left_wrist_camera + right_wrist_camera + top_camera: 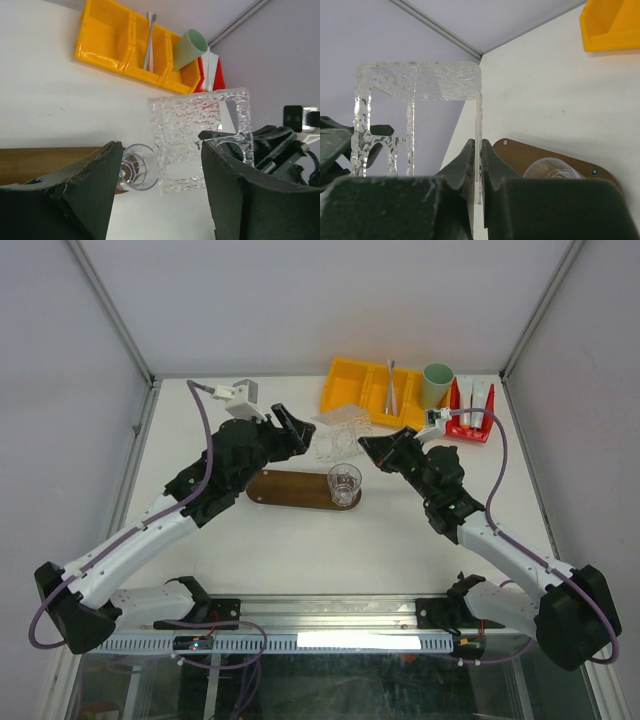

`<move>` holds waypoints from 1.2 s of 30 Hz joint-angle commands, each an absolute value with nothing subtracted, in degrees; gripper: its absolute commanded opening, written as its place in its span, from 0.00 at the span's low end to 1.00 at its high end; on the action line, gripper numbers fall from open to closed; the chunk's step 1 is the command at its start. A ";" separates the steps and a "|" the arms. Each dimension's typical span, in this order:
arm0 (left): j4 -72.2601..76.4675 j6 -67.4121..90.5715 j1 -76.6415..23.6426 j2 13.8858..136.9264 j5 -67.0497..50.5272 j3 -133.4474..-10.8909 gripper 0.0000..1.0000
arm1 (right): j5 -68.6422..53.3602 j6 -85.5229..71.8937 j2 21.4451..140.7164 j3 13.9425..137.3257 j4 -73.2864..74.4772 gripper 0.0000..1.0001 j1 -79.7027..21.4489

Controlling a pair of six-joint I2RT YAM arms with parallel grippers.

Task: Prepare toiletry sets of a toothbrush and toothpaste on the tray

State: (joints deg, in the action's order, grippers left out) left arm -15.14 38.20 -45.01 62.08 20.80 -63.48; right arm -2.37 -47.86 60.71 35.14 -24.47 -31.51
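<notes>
The dark-brown tray (285, 490) lies mid-table with a clear glass (344, 483) standing on its right end. Slim toothbrushes (392, 385) lie in the yellow bin (355, 390), and white toothpaste tubes (470, 398) stand in the red bin (478, 430). My right gripper (479, 150) is shut on the thin wall of a clear textured acrylic rack (420, 80), held above the table behind the tray. My left gripper (161, 152) is open, and the rack (200, 135) sits just ahead between its fingers. I cannot tell whether the right finger touches the rack.
A mint-green cup (436, 385) stands in the yellow bin's right compartment at the back right. The cage's posts and walls close in the table's back and sides. The two arms nearly meet over the tray's far side.
</notes>
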 commanded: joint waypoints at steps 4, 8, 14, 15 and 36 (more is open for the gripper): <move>-16.13 39.60 -45.17 66.44 17.70 -69.29 0.64 | -1.64 -45.69 60.04 39.28 -32.49 0.00 -31.84; -16.55 39.77 -45.09 67.94 17.05 -70.09 0.61 | -2.53 -45.78 59.83 39.16 -33.65 0.00 -31.91; -16.99 39.10 -45.16 69.22 16.36 -71.43 0.55 | -3.61 -45.86 60.74 39.36 -34.55 0.00 -32.35; -17.23 38.92 -45.10 69.51 16.56 -71.72 0.55 | -3.91 -45.83 60.92 39.40 -34.85 0.00 -32.42; -20.66 37.07 -45.09 71.19 19.63 -73.70 0.00 | -4.17 -42.72 61.52 41.51 -31.71 0.16 -34.45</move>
